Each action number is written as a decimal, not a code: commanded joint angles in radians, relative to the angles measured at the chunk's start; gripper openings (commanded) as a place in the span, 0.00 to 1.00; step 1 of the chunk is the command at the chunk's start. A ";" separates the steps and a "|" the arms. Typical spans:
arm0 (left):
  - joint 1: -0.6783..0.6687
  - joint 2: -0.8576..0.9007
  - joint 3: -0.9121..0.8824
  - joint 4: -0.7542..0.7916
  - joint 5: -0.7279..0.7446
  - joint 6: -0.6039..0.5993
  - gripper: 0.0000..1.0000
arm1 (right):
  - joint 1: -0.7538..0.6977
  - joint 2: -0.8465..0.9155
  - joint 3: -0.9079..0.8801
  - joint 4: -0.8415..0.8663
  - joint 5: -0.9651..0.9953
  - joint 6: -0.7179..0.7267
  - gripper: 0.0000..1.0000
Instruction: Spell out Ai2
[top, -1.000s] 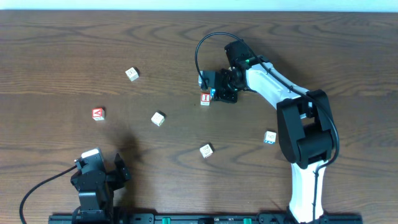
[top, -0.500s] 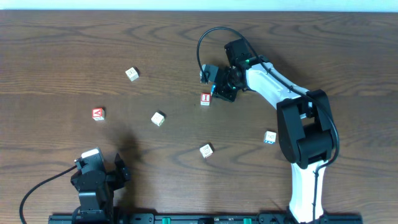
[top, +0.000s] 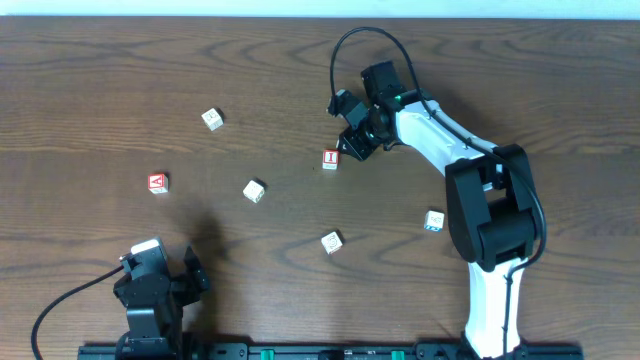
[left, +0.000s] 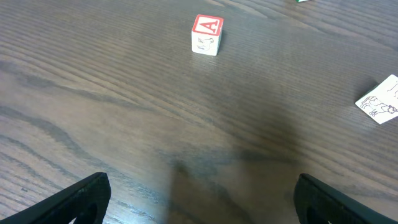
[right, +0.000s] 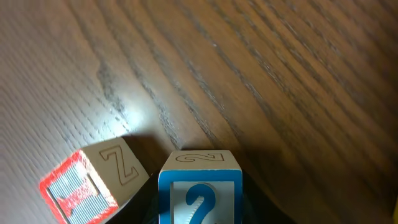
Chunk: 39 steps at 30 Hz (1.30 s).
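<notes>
- We take this step as placing the 2 cube (right: 199, 190) beside the I cube (right: 78, 186); whether the right fingers (top: 351, 146) clamp it, we cannot tell.
- Next, the A cube (left: 206, 32) needs fetching; the left fingers (left: 81, 199) stand wide apart.

The dark wood-grain table (top: 100, 60) carries four pale cubes, all well apart. The far pale cube (top: 211, 119) lies toward the back left. The middle pale cube (top: 254, 190) sits askew to the table's edges. The near pale cube (top: 331, 241) lies closer to the front. The teal-marked cube (top: 434, 221) rests to the right.
</notes>
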 joint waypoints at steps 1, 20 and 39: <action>0.002 -0.005 -0.025 -0.040 -0.003 0.014 0.95 | 0.006 0.006 0.001 -0.015 0.028 0.139 0.25; 0.002 -0.005 -0.025 -0.040 -0.003 0.014 0.95 | 0.024 -0.092 0.001 -0.183 0.191 0.450 0.08; 0.002 -0.005 -0.025 -0.040 -0.003 0.014 0.95 | 0.202 -0.127 0.001 -0.220 0.558 0.880 0.01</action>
